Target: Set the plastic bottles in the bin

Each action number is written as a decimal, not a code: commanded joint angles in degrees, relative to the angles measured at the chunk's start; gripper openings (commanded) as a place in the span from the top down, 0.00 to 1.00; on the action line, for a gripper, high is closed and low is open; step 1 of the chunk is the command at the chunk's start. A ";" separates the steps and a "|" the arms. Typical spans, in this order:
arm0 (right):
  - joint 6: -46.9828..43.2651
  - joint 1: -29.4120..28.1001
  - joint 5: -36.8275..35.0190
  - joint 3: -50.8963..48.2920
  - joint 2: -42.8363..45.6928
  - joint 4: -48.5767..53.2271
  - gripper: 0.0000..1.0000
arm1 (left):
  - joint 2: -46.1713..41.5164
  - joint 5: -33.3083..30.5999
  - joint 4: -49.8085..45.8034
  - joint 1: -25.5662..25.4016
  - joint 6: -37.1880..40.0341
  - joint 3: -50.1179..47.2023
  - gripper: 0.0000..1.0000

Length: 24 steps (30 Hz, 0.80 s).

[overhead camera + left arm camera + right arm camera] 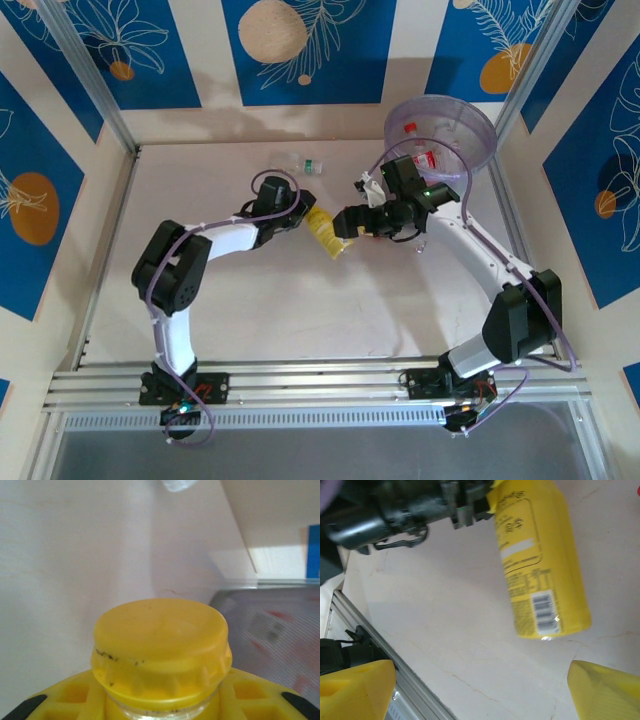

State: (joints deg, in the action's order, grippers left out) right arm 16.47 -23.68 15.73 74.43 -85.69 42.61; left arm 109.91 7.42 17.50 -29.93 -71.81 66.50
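Observation:
A yellow plastic bottle (326, 234) is held at its neck by my left gripper (303, 214), which is shut on it. In the left wrist view its yellow cap (160, 647) sticks out between the yellow fingers (67, 696). My right gripper (352, 222) is open just right of this bottle; in the right wrist view the bottle's body (540, 565) hangs ahead of the spread fingertips (355, 687), apart from them. A clear bottle with a green cap (306, 165) lies at the far middle of the table. The pale-purple bin (478, 128) stands at the far right with red-labelled bottles (428, 158) inside.
The bin's translucent wall (280, 630) is close on the right in the left wrist view. A metal rail (320, 385) runs along the near table edge. Blue-patterned walls close in the sides and back.

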 commanded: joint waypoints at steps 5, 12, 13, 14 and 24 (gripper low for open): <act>0.52 -0.91 -1.55 -0.07 -4.13 -3.22 0.12 | -7.03 6.23 2.79 -1.17 3.41 -1.51 0.68; 1.01 -1.98 0.91 0.15 -6.99 -5.66 0.12 | -9.20 7.95 1.74 -2.59 5.16 -0.60 0.67; 1.10 -2.07 1.19 0.16 -7.35 -5.85 0.12 | -9.05 8.39 2.41 -2.65 4.87 -0.42 0.67; 1.16 -2.07 1.31 0.03 -7.60 -6.10 0.13 | -8.87 8.86 2.78 -2.65 4.51 -0.11 0.67; 2.38 -0.78 5.68 -0.17 -9.26 -8.83 0.23 | -9.09 10.82 5.79 -3.72 2.60 1.05 0.64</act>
State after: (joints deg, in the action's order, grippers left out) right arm 18.17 -24.82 18.11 74.43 -93.78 34.81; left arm 102.24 16.49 20.23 -32.95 -68.66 65.84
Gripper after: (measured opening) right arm 0.783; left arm 0.387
